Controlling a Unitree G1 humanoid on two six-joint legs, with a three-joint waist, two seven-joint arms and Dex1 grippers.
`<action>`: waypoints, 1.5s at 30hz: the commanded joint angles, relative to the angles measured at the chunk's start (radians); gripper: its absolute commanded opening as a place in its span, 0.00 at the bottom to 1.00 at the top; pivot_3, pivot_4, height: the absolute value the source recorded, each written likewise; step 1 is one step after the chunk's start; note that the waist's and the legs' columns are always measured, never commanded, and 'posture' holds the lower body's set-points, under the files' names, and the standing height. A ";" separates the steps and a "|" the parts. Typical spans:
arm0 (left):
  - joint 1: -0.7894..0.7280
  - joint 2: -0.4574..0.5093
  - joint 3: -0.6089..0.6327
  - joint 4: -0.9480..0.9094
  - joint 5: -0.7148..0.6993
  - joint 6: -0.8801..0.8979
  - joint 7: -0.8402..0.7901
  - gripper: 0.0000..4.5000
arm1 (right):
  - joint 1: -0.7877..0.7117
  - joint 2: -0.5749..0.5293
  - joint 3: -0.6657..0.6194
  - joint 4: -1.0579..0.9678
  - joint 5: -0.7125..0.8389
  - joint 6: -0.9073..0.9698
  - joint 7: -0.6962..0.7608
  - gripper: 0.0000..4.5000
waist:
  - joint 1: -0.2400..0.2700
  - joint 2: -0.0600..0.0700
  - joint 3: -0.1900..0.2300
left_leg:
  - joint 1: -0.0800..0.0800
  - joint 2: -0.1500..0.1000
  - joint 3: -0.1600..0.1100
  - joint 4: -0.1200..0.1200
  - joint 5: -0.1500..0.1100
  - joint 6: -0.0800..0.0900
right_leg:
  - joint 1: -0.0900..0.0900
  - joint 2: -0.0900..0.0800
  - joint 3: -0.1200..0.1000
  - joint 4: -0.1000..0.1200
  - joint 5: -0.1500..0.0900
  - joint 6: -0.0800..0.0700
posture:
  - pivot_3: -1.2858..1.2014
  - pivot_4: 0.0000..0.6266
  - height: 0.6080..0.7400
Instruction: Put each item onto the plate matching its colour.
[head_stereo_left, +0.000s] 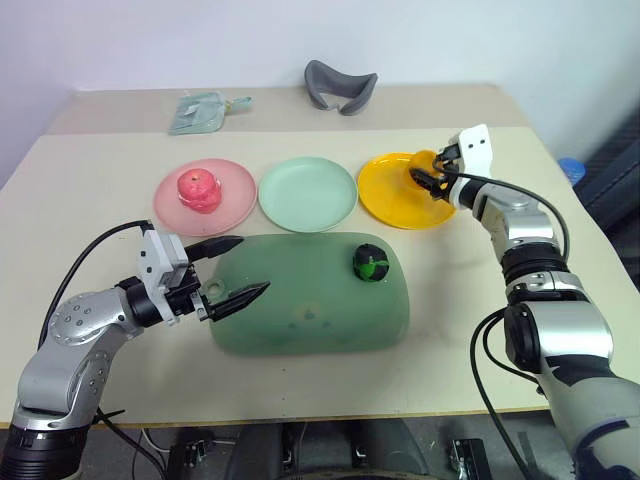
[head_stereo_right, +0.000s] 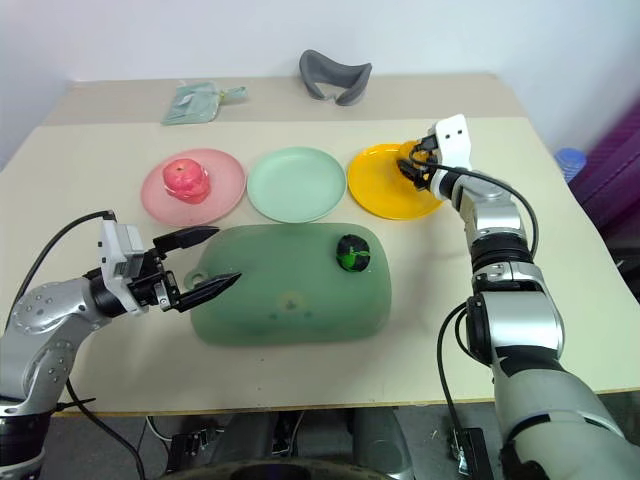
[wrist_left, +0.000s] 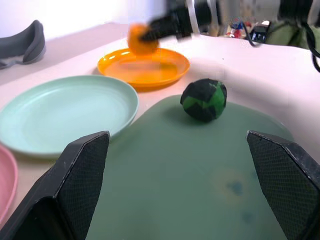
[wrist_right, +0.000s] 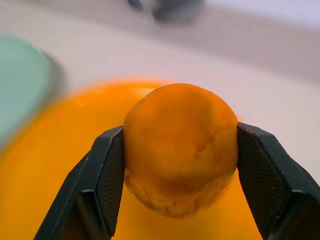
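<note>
My right gripper (head_stereo_left: 428, 172) is shut on the orange lump (wrist_right: 181, 147) and holds it over the yellow-orange plate (head_stereo_left: 398, 195) at the right of the row. The red-pink apple (head_stereo_left: 199, 190) rests on the pale pink plate (head_stereo_left: 232, 205) at the left. Between them lies the mint green plate (head_stereo_left: 307, 193), bare. The dark green-and-black ball (head_stereo_left: 371, 263) sits on the large translucent green tray (head_stereo_left: 300, 300), near its right end. My left gripper (head_stereo_left: 230, 270) hangs open over the tray's left end, fingers pointing right toward the ball (wrist_left: 204, 99).
A grey curved object (head_stereo_left: 340, 86) and a pale green pouch (head_stereo_left: 200, 112) lie at the far side of the table. The table's front edge runs just below the tray.
</note>
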 joint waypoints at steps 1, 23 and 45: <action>0.000 0.010 0.015 -0.044 -0.009 0.006 0.012 1.00 | -0.057 0.011 -0.012 0.056 -0.012 -0.070 0.019 0.62 | -0.008 0.000 0.000 | 0.000 0.000 0.000 0.000 0.000 0.000 | 0.000 0.000 0.000 0.000 0.000 0.000 | 0.52 0.24 1.00; 0.046 0.116 0.053 0.003 -0.081 0.007 -0.219 1.00 | 0.587 -0.176 -0.075 -1.252 0.452 0.596 0.389 0.98 | 0.023 0.000 0.000 | 0.001 0.000 -0.003 0.001 0.000 0.000 | 0.002 -0.001 0.000 0.000 0.000 0.000 | 0.52 0.24 1.00; 0.033 0.140 0.032 0.038 -0.047 -0.020 -0.275 1.00 | 0.627 -0.126 0.129 -1.130 0.270 0.446 0.372 0.69 | 0.024 0.000 0.000 | 0.001 -0.001 -0.003 0.001 0.000 0.001 | 0.002 -0.001 0.000 0.000 0.000 0.000 | 0.52 0.24 1.00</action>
